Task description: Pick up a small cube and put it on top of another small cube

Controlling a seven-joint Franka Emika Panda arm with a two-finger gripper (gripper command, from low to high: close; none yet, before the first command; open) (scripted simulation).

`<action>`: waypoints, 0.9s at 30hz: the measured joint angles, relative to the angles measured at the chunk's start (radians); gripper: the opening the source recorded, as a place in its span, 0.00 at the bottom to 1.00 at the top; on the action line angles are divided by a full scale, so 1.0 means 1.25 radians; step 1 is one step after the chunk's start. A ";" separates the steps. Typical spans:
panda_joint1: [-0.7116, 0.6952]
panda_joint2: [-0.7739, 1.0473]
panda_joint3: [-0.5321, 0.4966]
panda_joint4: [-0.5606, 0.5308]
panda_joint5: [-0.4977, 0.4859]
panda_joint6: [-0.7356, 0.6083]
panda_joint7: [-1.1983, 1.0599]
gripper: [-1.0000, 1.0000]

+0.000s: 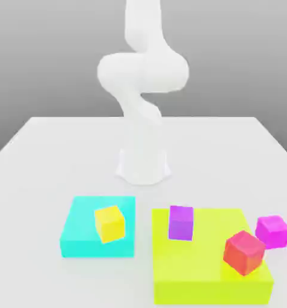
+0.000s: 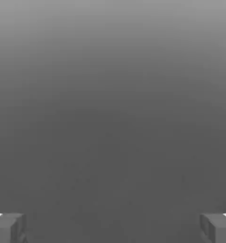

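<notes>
The small magenta-pink cube (image 1: 273,231) rests on the white table, touching or just beside the right edge of a yellow-green slab (image 1: 197,274) in the exterior view. A violet-purple cube (image 1: 181,222) stands on that slab near its back left, and a red cube (image 1: 244,252), turned at an angle, sits near its right side. A yellow cube (image 1: 110,224) lies on a cyan slab (image 1: 79,240). In the hand view my gripper (image 2: 113,228) is open, its grey fingertips (image 2: 8,228) far apart with nothing between them, facing plain grey background.
The white arm's base (image 1: 143,165) stands at the table's middle, behind both slabs, and the arm rises out of the exterior view's top. The table's edges (image 1: 13,144) run off toward the back on both sides.
</notes>
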 joint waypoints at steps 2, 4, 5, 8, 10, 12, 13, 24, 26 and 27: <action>0.049 0.062 0.001 -0.019 0.010 0.030 -0.069 0.50; 0.093 0.121 0.005 -0.038 0.020 0.058 -0.135 0.50; 0.115 0.150 0.008 -0.047 0.024 0.072 -0.167 0.50; 0.177 0.237 0.020 -0.074 0.037 0.113 -0.263 0.50; 0.217 0.295 0.029 -0.093 0.042 0.141 -0.325 0.50; 0.253 0.353 0.043 -0.111 0.047 0.169 -0.386 0.50; 0.269 0.382 0.051 -0.120 0.048 0.182 -0.416 0.50; 0.433 0.702 0.123 -0.211 -0.067 0.342 -0.631 0.50; 0.448 0.760 0.108 -0.205 -0.095 0.386 -0.620 0.50; 0.456 0.789 0.098 -0.200 -0.107 0.409 -0.613 0.50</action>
